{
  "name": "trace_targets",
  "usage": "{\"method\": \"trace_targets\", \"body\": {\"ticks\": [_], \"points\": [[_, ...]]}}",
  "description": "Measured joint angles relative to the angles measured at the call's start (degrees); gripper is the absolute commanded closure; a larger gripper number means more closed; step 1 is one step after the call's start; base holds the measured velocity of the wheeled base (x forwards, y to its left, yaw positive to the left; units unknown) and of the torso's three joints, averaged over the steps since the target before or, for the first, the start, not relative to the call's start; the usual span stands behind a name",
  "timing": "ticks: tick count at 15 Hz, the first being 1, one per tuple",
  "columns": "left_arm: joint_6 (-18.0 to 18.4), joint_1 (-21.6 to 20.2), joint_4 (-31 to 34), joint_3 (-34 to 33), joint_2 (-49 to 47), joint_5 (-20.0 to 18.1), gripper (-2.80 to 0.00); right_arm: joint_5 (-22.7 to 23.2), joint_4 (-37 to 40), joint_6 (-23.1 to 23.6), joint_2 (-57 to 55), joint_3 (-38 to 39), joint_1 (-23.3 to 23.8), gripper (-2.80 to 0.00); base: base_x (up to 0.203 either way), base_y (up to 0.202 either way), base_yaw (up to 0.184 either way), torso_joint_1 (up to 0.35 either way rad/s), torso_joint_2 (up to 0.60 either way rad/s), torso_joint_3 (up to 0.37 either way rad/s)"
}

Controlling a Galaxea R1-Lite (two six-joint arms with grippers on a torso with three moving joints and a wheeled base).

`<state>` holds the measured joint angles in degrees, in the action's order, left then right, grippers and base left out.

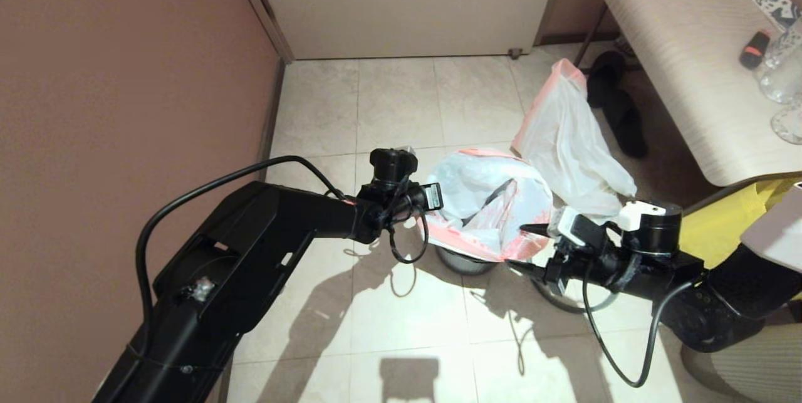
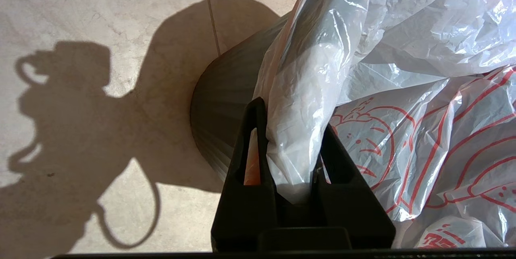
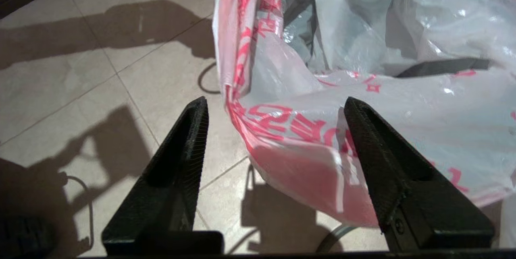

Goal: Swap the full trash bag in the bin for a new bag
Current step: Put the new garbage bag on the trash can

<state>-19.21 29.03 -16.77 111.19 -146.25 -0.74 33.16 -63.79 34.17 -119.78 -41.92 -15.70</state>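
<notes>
The bin (image 1: pixel 465 261) stands on the floor tiles, its dark ribbed side (image 2: pixel 225 102) showing under the new bag (image 1: pixel 482 202). That bag, white with large red characters (image 3: pixel 306 126), is draped over the bin's mouth. My left gripper (image 1: pixel 432 196) is at the bin's left rim, shut on a bunch of the bag's plastic (image 2: pixel 292 118). At the bin's front right my right gripper (image 3: pixel 276 102) is open, with the bag's pink hanging edge between its fingers, untouched. The full trash bag (image 1: pixel 570 146), plain white with a pink-red rim, lies on the floor behind the bin to the right.
A grey hoop (image 3: pixel 342 235) lies on the floor below my right gripper. Black slippers (image 1: pixel 617 108) sit beside a pale bench (image 1: pixel 683 64) at the right, which holds small items. Yellow plastic (image 1: pixel 720 227) shows under it. A wall runs along the left and a door closes off the back.
</notes>
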Motion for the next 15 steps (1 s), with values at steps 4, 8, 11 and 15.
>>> {"method": "trace_targets", "body": {"ticks": [4, 8, 11, 15], "points": [[-0.13, -0.12, 0.02, -0.06, 0.13, -0.13, 0.00, -0.62, -2.74, 0.67, -3.82, -2.03, -1.60, -2.80, 0.000, 0.000, 0.000, 0.000, 0.00, 0.000], [-0.14, -0.12, 0.02, -0.09, 0.17, -0.18, 0.00, -1.65, -7.10, -0.01, -7.43, -3.80, -1.84, -2.80, 0.000, 0.000, 0.000, 0.000, 0.00, 0.000], [-0.22, -0.17, 0.91, -0.09, 0.30, -0.73, 0.00, -1.60, -7.21, 0.15, -9.00, -4.69, -1.96, -2.80, 0.000, 0.000, 0.000, 0.000, 0.00, 0.000], [-1.57, -0.22, 1.15, 0.06, 0.66, -1.26, 0.00, -0.91, -7.71, 0.42, -9.97, -4.66, -0.75, -2.80, 0.000, 0.000, 0.000, 0.000, 0.00, 0.000]]}}
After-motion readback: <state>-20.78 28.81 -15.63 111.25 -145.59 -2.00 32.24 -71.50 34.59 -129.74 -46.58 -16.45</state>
